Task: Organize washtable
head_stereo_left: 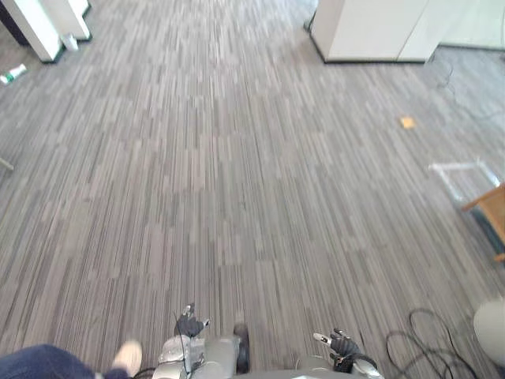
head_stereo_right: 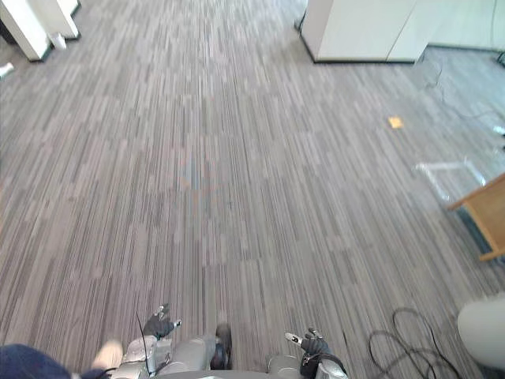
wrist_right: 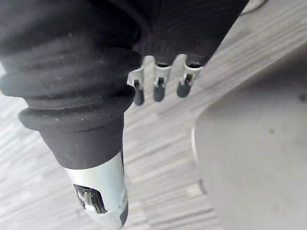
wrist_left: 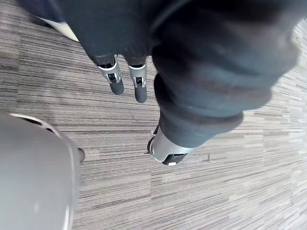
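OPEN FLOOR, EMPTY HANDS: A humanoid robot faces a wide stretch of grey striped carpet (head_stereo_left: 237, 174). Its left hand (head_stereo_left: 188, 325) and right hand (head_stereo_left: 342, 346) hang low at its sides, near the lower edge of the head camera's view. Both hands are relaxed and carry nothing. The left wrist view has the fingers (wrist_left: 139, 88) straight above bare carpet with the thumb (wrist_left: 165, 152) held apart. The right wrist view has that hand's fingers (wrist_right: 157, 91) loose in the same way. The arms look set for standing or walking rather than reaching, since nothing lies near either hand.

Where the wash bench stands cannot be told from here, nor how it looks or what sits on it. The tidying appears not yet begun, and the likely first need is to find the bench and come up to it.

A white cabinet (head_stereo_left: 371, 31) stands at the far right and a white unit (head_stereo_left: 39, 28) at the far left. A small bottle-like object (head_stereo_left: 12, 75) lies on the carpet near the white unit. An orange scrap (head_stereo_left: 407, 122) lies well apart from both. At the right edge a clear plastic container (head_stereo_left: 465, 178) sits just beside a wooden piece of furniture (head_stereo_left: 493, 209). A person's pale shoe (head_stereo_left: 126, 357) and blue trouser leg (head_stereo_left: 35, 362) show close by the robot's left side.
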